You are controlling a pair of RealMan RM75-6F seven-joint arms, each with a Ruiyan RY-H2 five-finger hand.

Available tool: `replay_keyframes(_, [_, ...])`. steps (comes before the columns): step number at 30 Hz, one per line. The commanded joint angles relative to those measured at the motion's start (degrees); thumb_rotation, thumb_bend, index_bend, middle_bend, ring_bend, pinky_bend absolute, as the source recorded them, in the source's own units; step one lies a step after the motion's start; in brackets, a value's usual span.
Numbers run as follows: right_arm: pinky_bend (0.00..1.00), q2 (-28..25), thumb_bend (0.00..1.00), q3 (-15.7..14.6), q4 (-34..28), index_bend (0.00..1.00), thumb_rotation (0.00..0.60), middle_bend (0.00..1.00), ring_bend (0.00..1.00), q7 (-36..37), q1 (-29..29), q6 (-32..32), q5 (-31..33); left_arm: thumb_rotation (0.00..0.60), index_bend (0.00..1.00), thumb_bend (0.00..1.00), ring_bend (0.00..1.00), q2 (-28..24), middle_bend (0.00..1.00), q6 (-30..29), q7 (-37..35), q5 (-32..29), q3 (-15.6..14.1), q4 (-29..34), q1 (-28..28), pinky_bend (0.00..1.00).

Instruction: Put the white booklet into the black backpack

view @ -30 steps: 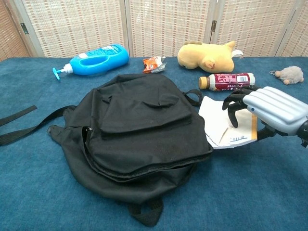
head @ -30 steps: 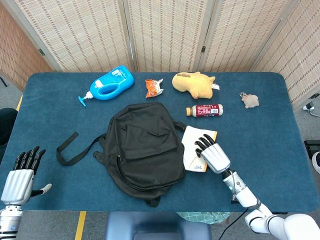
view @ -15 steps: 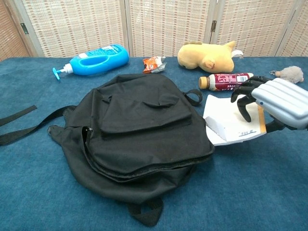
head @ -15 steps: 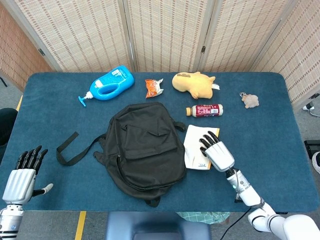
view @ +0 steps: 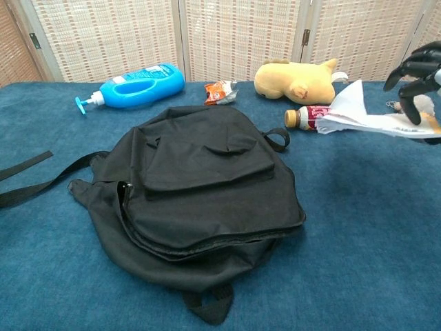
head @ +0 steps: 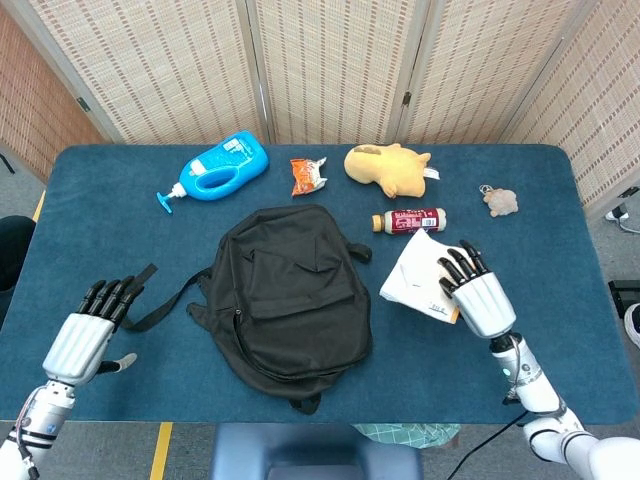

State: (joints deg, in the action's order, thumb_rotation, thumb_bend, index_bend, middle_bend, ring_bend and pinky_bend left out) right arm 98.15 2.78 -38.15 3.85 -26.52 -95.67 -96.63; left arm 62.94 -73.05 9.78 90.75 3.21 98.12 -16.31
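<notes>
My right hand (head: pixel 478 298) grips the white booklet (head: pixel 418 281) lifted at right of frame; my left hand (head: pixel 85 335), fingers spread and empty, sits lower left. The black backpack (head: pixel 288 290) looks unzipped, so I'd open it wider before feeding the booklet in.

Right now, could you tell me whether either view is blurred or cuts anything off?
Head view: sharp, evenly lit, booklet and right hand fully framed. Chest view: the lifted booklet looks slightly smeared, and the right hand is cropped at the frame edge.
</notes>
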Motion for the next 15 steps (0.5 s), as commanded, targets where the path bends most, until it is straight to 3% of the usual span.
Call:
replay_keyframes(1, [0.16, -3.28, 0.37, 1.06, -3.44, 0.75, 0.6, 0.38, 0.25, -1.84, 0.15, -2.55, -0.5, 0.6, 0.06, 0.12, 0.07, -0.85, 0.05, 5.06, -2.41, 1.89, 0.52, 0.47, -4.35, 0.0])
replay_keyframes(10, [0.16, -13.53, 0.37, 0.73, -18.66, 0.75, 0.6, 0.38, 0.24, -10.91, -0.3, -4.0, -4.02, 0.6, 0.08, 0.12, 0.07, 0.64, 0.05, 17.29, -7.61, 5.14, 0.46, 0.24, -14.84, 0.0])
replay_keyframes(15, [0.16, -16.65, 0.37, 0.54, -24.68, 0.75, 0.6, 0.38, 0.24, -14.77, -0.4, -2.95, -5.28, 0.6, 0.09, 0.12, 0.07, 2.89, 0.05, 21.71, -10.24, 7.2, -0.38, 0.36, -19.34, 0.0])
